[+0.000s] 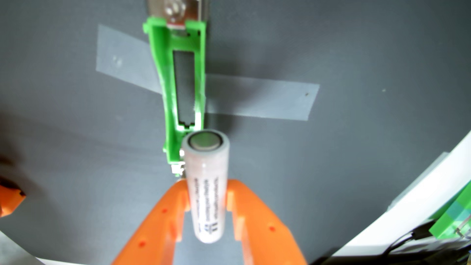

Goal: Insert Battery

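Observation:
In the wrist view a white cylindrical battery (207,186) with dark print on its side sits between my two orange fingers (163,219), and my gripper (207,193) is shut on it. Its flat metal end points up the picture. Just beyond that end lies a long green battery holder (168,102), taped to the grey table, its slot empty and dark. A metal contact tab (175,12) shows at the holder's far end. The battery's tip overlaps the holder's near right corner and hides it.
Two strips of grey tape (260,98) cross under the holder on the grey mat (356,63). A white edge (418,201), a green block (456,216) and black cables lie at the lower right. An orange part (10,201) shows at the left edge.

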